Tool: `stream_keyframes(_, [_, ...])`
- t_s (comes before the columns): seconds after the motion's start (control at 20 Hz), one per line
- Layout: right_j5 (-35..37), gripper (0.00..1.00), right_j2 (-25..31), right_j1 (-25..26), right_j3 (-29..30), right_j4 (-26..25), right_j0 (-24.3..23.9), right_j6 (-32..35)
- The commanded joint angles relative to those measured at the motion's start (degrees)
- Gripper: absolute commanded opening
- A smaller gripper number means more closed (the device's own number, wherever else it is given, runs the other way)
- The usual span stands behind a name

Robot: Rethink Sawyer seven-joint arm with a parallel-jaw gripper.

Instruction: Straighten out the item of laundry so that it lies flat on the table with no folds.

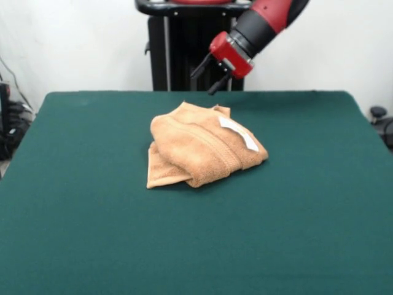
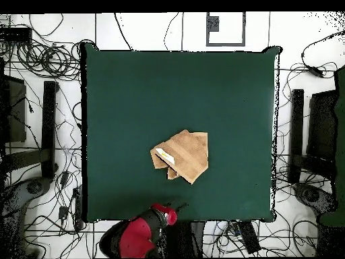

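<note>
The item of laundry [image 1: 199, 146], an orange-tan terry towel, lies bunched and folded over itself near the middle of the dark green table [image 1: 92, 233]. A small white tag [image 1: 240, 133] shows on its top right side. In the overhead view the towel [image 2: 185, 156] sits a little toward the robot's side of the table [image 2: 135, 88], tag [image 2: 164, 156] at its left. My gripper [image 1: 207, 75] hangs above the table's far edge, behind the towel and apart from it, two dark fingers spread open with nothing between them. Seen from overhead, the gripper [image 2: 176, 206] is at the table's bottom edge.
Cables and dark equipment stands [image 2: 48, 128] surround the table on the floor. A black object [image 1: 377, 113] sits past the table's right edge, and more dark gear [image 1: 6, 123] stands off the left side.
</note>
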Motion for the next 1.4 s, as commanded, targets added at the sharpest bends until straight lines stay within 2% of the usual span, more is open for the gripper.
stream_keyframes(0.05, [-8.75, 1.0, 0.94, 4.61, -10.17, 1.13, 1.68, 9.24])
stream_keyframes(0.15, [-10.42, 1.0, 1.32, 5.0, -10.12, 1.02, 1.45, 10.38])
stream_keyframes(0.35, [-11.59, 1.0, 0.58, 6.36, -9.65, 4.43, 3.7, 10.03])
stream_keyframes(0.7, [-13.66, 1.0, -0.13, 7.6, -9.46, 5.5, 4.6, 9.08])
stream_keyframes(0.95, [-12.7, 1.0, 0.94, 6.59, -10.69, 1.69, 2.19, 8.94])
stream_keyframes(1.4, [-12.57, 1.0, 2.39, 9.57, -13.96, 0.44, 0.81, 6.92])
